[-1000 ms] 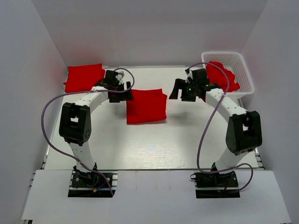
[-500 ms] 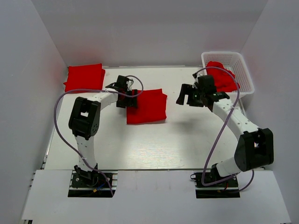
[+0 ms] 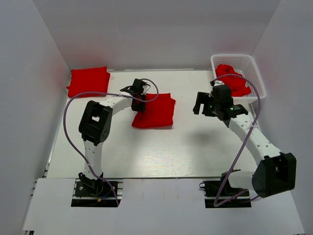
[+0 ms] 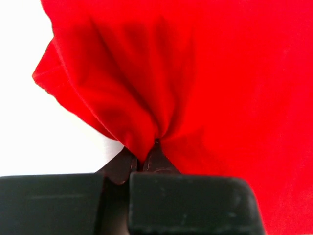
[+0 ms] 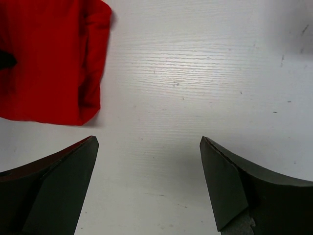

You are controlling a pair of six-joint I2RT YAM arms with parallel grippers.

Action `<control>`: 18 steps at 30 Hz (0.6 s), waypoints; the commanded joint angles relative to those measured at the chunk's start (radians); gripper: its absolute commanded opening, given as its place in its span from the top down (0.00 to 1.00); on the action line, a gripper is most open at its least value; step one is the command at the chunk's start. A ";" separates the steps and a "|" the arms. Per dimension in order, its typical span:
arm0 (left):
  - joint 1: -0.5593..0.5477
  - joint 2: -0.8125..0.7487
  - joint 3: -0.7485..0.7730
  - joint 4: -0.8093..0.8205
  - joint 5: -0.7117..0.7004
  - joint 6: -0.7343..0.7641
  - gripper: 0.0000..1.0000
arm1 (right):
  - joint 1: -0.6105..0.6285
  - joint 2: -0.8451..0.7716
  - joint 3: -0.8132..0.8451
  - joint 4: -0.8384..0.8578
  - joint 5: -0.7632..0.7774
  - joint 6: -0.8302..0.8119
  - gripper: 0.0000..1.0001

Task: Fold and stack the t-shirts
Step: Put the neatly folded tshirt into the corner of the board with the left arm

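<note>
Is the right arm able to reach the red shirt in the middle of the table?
Probably yes. The right end effector is open, and only bare table lies between it and the folded t-shirt; the left end effector pinches just its other side.

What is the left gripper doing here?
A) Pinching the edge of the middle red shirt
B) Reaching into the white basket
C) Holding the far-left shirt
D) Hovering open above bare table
A: the left gripper is shut on a bunched edge of the middle t-shirt.
</note>
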 commanded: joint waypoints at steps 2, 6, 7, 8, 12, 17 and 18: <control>0.028 0.045 0.072 -0.087 -0.137 0.071 1.00 | -0.006 -0.059 -0.039 0.021 0.077 -0.014 0.10; 0.039 -0.021 0.128 -0.075 -0.157 0.177 1.00 | -0.009 -0.071 -0.073 0.038 0.087 -0.003 0.10; 0.039 -0.036 0.128 -0.075 -0.171 0.210 1.00 | -0.007 -0.082 -0.084 0.052 0.090 0.002 0.10; 0.039 -0.050 0.143 -0.064 -0.180 0.235 1.00 | -0.007 -0.086 -0.088 0.058 0.093 0.002 0.10; 0.059 -0.119 0.154 -0.015 -0.180 0.333 1.00 | -0.004 -0.106 -0.127 0.095 0.097 0.013 0.10; 0.105 -0.154 0.210 0.012 -0.151 0.450 1.00 | -0.006 -0.088 -0.121 0.115 0.104 0.019 0.10; 0.123 -0.154 0.221 0.012 -0.141 0.465 1.00 | -0.006 -0.082 -0.118 0.115 0.108 0.020 0.10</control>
